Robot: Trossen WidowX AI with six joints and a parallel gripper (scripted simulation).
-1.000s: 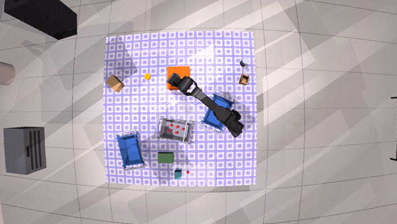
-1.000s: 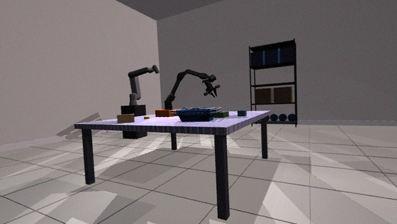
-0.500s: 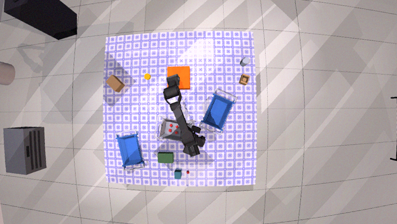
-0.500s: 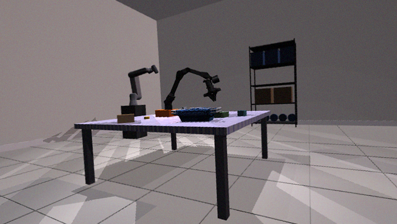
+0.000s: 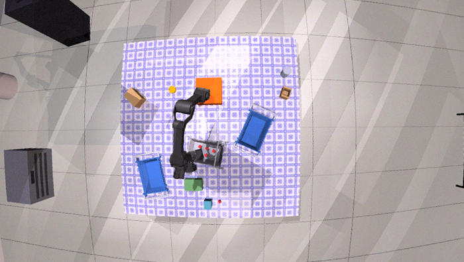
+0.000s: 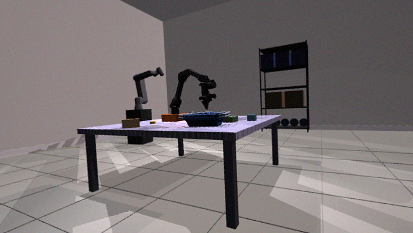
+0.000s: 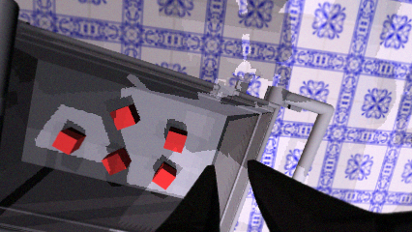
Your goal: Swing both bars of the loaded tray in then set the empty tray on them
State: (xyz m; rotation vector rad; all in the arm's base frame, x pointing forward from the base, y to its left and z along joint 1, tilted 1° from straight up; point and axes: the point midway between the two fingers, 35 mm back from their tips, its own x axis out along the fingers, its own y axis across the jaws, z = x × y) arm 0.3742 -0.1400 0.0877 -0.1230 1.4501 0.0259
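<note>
A tabletop (image 5: pixel 243 194) (image 6: pixel 104 131) (image 7: pixel 377 103) with a white-and-blue tile pattern carries the things here, and my black jointed arm (image 5: pixel 178 138) (image 6: pixel 180 82) reaches over it. Two blue plastic trays stand apart on it: one empty blue tray (image 5: pixel 254 131) lies off one end of the loaded one, the other empty blue tray (image 5: pixel 152 175) off the opposite end, both set at an angle. Between them is the task's loaded tray, a grey plastic tray (image 5: pixel 219 161) (image 7: pixel 242 145). One of its bars, a grey tubular bar (image 7: pixel 7 58), crosses the top near the far end from my fingers, while the other, a pale grey U-shaped bar (image 7: pixel 316 135), juts outward past the end wall. My gripper (image 5: pixel 197 157) (image 6: pixel 206 106) (image 7: pixel 231 170) hangs above that end, pointing down, its fingers slightly apart with nothing between them. A flat orange slab (image 5: pixel 214 85) (image 6: pixel 170 117) sits around the arm's foot as seen from above. Smaller come a tan block (image 5: pixel 135 98) (image 6: pixel 130 122), a green block (image 5: pixel 193 184) (image 6: pixel 231 119) near the loaded tray, a teal block (image 5: pixel 208 203) (image 6: pixel 251 118) and a yellow round piece (image 5: pixel 171 89) (image 6: pixel 152 122). Smallest are the five red cubes (image 5: pixel 206 154) (image 7: pixel 175 140) spread over the loaded tray's floor, and a loose red cube (image 5: pixel 219 201) beside the teal block.
</note>
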